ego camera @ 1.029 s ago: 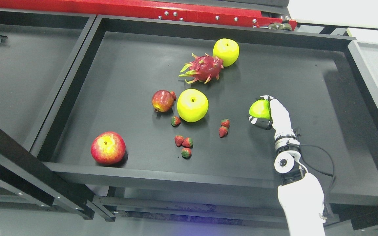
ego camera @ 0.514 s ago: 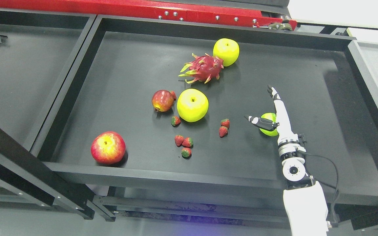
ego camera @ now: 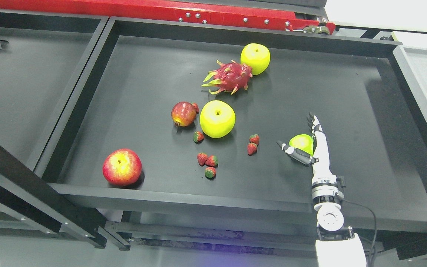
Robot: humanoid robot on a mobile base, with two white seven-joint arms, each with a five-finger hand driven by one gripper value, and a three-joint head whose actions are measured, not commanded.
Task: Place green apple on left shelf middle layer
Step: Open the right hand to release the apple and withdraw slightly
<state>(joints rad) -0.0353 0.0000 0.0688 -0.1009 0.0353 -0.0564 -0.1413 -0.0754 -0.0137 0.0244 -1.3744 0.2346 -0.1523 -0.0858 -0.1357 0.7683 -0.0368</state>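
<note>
Your right hand [ego camera: 311, 148] is spread open, and the green apple [ego camera: 301, 143] lies loose on the black tray [ego camera: 132, 193].

From your side, the right arm rises over the tray's near rim, thumb out and fingers straight, holding nothing; the green apple sits just beyond, between thumb and fingers. Left of that apple lie scattered strawberries [ego camera: 207, 160], further left a red apple [ego camera: 122, 167]. Beyond it is a dragon fruit [ego camera: 228, 77].

green apple [ego camera: 301, 143] released, right hand [ego camera: 311, 148] retreating
</note>
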